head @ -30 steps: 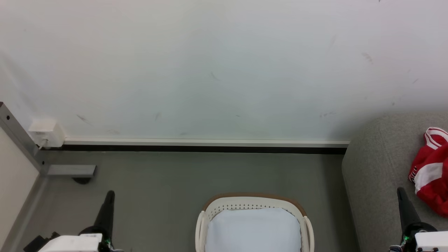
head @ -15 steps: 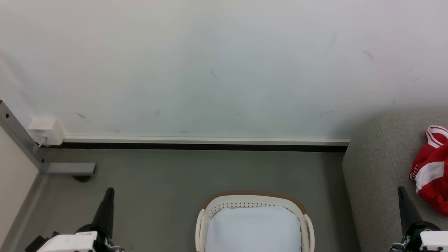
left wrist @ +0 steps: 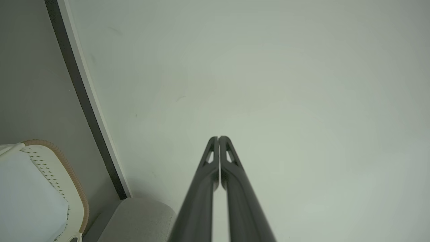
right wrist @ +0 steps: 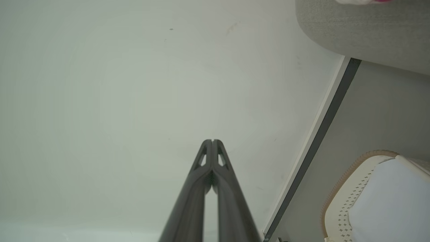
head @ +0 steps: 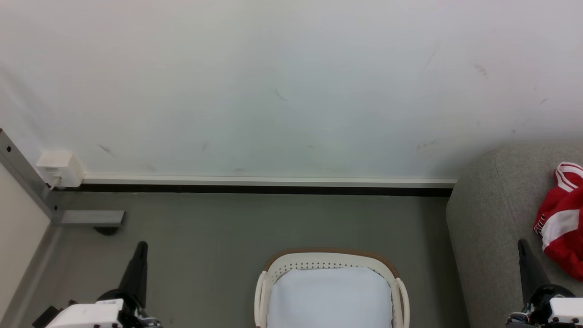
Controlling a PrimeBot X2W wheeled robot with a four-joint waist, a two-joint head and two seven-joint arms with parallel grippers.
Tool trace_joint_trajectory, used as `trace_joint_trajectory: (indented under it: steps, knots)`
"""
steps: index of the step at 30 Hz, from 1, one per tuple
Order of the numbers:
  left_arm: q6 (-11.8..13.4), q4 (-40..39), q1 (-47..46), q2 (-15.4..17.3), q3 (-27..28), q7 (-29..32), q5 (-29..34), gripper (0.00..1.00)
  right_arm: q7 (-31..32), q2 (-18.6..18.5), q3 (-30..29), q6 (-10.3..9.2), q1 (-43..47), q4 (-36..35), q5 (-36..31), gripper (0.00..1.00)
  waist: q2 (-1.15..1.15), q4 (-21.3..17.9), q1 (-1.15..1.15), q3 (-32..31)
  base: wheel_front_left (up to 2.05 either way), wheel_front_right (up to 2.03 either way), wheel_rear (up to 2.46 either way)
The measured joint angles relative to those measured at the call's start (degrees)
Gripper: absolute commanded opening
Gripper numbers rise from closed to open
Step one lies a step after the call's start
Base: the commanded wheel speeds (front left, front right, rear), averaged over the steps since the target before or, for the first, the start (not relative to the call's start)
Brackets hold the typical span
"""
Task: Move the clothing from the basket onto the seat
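Already on the seat [head: 492,214], the clothing [head: 561,228] is seen as a crumpled red-and-white heap. Its long axis is run from the wall [head: 291,91] side toward the robot, inward of the seat's rounded left end. Both arms are held low, pointed at the wall. The left gripper [left wrist: 218,137] and right gripper [right wrist: 212,141] are clenched, fingertips touching. The basket [head: 328,256] is stood on the floor [head: 205,228] between them, beside the seat.

A pale white wall [head: 291,82] with a few faint dark scuff marks meets the plain grey floor [head: 205,228] along a white skirting strip [head: 268,181] with a thin black band under it, and at the left a small white box [head: 59,169] sits low on the wall beside a slanted grey metal post [head: 23,177].
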Motion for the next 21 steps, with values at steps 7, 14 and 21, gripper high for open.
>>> trace_joint_trajectory:
  steps: [7, 14, 21]
  knots:
    - [0.0, 0.0, 0.0, 0.0, 0.0, 0.0, 0.0, 0.00, 0.0, 0.0, 0.0, 0.00, 0.0, 0.0, 0.0, 0.00, 0.00, 0.0, 0.00, 0.0, 0.00, 0.00, 0.00]
    - [0.0, 0.0, 0.0, 0.0, 0.0, 0.0, 0.0, 0.00, 0.0, 0.0, 0.0, 0.00, 0.0, 0.0, 0.0, 0.00, 0.00, 0.0, 0.00, 0.0, 0.00, 0.00, 0.00]
    - [0.0, 0.0, 0.0, 0.0, 0.0, 0.0, 0.0, 0.00, 0.0, 0.0, 0.0, 0.00, 0.0, 0.0, 0.0, 0.00, 0.00, 0.0, 0.00, 0.0, 0.00, 0.00, 0.00]
